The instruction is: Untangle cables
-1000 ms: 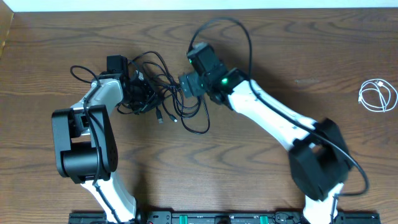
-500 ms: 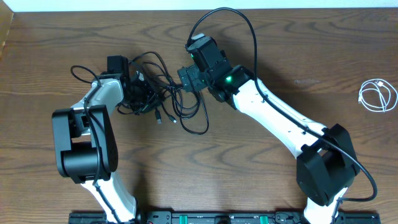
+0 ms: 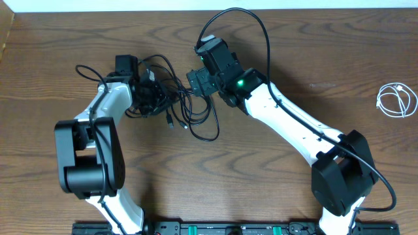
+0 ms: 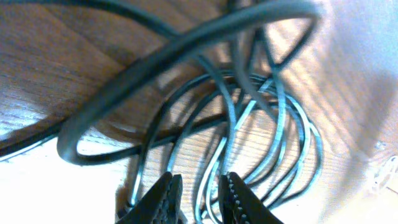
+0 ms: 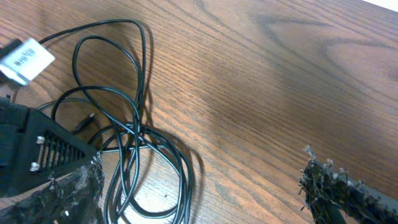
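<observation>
Black cables (image 3: 179, 98) tangled at 10 o'clock on worktop (image 3: 274, 189), white cable (image 3: 396, 101) apart at 3. Left hand (image 4: 199, 193) just nudged them, narrowly open, pinching nothing; right hand (image 5: 199, 177) wide, empty. Knot remains.

Worktop (image 3: 307, 72): dark brown wood grain, filling the scene left to right. Pale strip (image 3: 326, 4) along the far edge, possibly a wall; the view is too narrow to confirm. Black rail (image 3: 215, 228) along the near edge, centre, carrying small green fittings. Tan sliver (image 3: 5, 29) at the far left corner, unidentified.
</observation>
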Robot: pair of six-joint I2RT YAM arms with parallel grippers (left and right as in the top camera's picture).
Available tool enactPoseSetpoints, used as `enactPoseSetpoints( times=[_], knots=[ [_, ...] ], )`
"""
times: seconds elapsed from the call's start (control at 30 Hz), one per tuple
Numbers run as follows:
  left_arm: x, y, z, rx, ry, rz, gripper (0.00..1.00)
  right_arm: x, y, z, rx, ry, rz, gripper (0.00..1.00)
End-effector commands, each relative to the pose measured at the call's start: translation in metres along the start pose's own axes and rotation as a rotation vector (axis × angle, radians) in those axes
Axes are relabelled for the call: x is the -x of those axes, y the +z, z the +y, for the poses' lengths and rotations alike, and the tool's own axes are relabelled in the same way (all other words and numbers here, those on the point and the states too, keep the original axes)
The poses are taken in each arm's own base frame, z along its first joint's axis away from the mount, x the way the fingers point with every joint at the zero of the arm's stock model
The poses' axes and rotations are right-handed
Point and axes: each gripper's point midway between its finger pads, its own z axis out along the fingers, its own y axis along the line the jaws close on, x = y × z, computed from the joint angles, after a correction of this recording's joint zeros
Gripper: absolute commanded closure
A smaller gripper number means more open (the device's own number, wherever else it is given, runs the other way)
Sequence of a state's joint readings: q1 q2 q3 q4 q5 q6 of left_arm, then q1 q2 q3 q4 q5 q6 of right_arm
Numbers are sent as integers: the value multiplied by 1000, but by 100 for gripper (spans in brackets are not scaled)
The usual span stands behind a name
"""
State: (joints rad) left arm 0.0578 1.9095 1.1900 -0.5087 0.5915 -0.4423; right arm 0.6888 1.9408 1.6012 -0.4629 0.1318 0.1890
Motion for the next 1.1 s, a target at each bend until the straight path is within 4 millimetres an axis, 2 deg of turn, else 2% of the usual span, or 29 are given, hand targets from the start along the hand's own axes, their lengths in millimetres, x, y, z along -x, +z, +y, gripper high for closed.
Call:
enactPoseSetpoints(
  times=[0.0,0.3,0.73,1.07],
  knots=[
    [5,-11,-9,5,52,-44,74,-4,3,-2,-16,-18,9,1],
    [1,-2,-16,47,106,-62,55,-4,3,-2,-16,-18,9,1],
    [-7,14,-25,192,218,-119,54,-4,3,-2,-16,-18,9,1],
    [-7,20,-26,335,260,-218,54,-4,3,-2,-16,-18,9,1]
  ],
)
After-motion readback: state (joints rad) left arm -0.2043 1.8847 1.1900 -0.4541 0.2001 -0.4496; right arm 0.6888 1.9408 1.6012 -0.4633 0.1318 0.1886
